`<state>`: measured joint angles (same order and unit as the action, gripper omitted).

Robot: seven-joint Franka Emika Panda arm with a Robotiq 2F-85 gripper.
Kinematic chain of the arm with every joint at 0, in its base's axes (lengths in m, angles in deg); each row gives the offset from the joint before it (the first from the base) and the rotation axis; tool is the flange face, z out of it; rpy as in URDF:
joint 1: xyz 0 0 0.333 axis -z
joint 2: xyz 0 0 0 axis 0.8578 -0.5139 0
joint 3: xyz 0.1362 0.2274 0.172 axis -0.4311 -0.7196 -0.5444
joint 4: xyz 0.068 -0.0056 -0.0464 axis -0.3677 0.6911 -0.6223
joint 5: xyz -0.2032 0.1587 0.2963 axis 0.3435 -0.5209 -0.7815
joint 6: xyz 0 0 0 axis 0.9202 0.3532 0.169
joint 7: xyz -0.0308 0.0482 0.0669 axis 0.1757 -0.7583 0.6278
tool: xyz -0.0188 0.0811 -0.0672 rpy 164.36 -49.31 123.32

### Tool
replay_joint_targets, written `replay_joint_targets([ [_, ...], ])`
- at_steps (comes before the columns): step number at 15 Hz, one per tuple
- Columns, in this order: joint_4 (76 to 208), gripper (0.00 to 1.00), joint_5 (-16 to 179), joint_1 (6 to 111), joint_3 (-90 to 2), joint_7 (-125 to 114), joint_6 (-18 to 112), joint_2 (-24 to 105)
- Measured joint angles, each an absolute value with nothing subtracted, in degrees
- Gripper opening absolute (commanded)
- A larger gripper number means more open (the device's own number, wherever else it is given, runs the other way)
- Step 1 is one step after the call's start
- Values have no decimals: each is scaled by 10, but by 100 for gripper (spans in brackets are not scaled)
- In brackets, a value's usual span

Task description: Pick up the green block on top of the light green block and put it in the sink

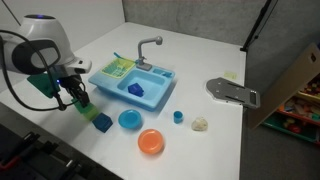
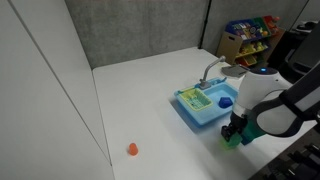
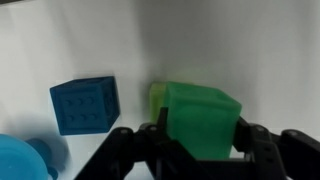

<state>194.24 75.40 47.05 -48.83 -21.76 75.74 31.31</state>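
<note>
The green block [image 3: 200, 120] fills the space between my gripper's [image 3: 198, 140] two black fingers, which touch both of its sides. The light green block [image 3: 157, 97] peeks out just behind and below it at the left. In an exterior view my gripper [image 1: 78, 100] hangs over the block stack [image 1: 88, 112] at the table's front, to the left of the sink [image 1: 120, 88]. The sink is light blue with a grey faucet [image 1: 148, 45] and a yellow-green rack. In an exterior view my gripper [image 2: 235, 133] is near the sink [image 2: 200, 112]; the green blocks show just below it.
A blue cube [image 3: 87, 104] [image 1: 102, 122] stands close beside the stack. A blue plate [image 1: 130, 120], an orange plate [image 1: 151, 142], a small blue cup [image 1: 178, 116] and a white object [image 1: 200, 124] lie in front of the sink. A grey tool [image 1: 232, 92] lies further right.
</note>
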Motion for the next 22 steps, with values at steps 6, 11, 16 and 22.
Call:
replay_joint_targets([
  [6,1924,25,754,478,-489,-212,667,343],
  [11,1912,25,755,489,-487,-210,604,393],
  [16,1896,25,757,504,-487,-205,549,440],
  [22,1871,25,759,514,-487,-201,482,488],
])
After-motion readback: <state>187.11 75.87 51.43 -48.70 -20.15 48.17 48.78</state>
